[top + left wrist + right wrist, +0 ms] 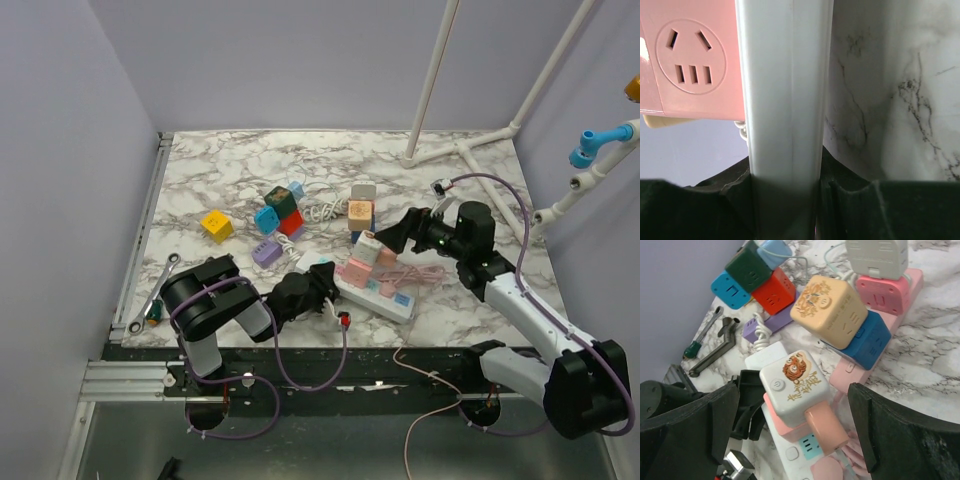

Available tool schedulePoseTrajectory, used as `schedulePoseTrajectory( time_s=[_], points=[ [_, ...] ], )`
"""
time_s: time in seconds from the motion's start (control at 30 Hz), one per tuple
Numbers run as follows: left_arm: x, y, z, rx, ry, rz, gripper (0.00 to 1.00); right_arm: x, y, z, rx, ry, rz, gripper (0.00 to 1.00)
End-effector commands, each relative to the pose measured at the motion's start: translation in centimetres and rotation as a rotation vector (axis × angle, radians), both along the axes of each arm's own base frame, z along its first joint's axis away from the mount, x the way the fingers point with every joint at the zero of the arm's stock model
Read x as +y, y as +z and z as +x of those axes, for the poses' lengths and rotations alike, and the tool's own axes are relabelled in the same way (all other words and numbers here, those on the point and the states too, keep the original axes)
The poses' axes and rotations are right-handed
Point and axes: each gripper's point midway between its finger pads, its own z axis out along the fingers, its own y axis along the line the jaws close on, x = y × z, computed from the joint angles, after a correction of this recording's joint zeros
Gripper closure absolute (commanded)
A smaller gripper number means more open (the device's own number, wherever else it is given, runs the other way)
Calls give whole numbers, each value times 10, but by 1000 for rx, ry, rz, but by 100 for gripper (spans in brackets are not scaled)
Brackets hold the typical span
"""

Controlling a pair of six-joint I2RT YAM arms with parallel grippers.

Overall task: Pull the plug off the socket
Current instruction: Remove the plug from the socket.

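A white power strip lies near the table's front. On it sits a white cube socket with a tiger drawing, over a pink block. A peach plug is pushed into the cube's side, and its pink cable coils to the right. My left gripper is shut on the left end of the power strip, which fills the gap between its jaws. My right gripper is open and hovers over the cube and plug, one finger on each side, touching neither.
Behind the strip stand more cube sockets: cream on blue, grey on pink, plus a red, green and blue cluster. A purple block, a yellow cube and a wrench lie left. White poles rise at the back right.
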Motion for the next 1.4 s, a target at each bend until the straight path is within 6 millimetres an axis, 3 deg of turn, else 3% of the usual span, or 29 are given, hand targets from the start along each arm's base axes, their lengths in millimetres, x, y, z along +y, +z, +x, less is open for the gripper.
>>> schedulePoseTrajectory(
  time_s=[0.0, 0.13, 0.4, 0.77, 1.03, 1.2, 1.37],
  points=[
    [-8, 98, 31, -258, 71, -258, 100, 13, 19, -20, -64, 127, 52, 0],
    [-4, 103, 26, -265, 64, -273, 100, 19, 20, -31, -89, 163, 28, 0],
    [0, 117, 19, -347, 37, -291, 100, 25, -12, -25, -36, 144, -101, 0],
    [-2, 119, 6, -390, -36, -289, 100, 49, -19, -29, -119, 243, -222, 0],
    [-4, 119, 0, -397, -66, -286, 100, 53, -23, -31, -156, 319, -272, 0],
    [-5, 120, 1, -405, -72, -283, 100, 64, -30, -34, -123, 371, -226, 0],
    [-5, 119, -1, -407, -84, -275, 100, 70, -30, -42, -118, 418, -189, 10]
  ],
)
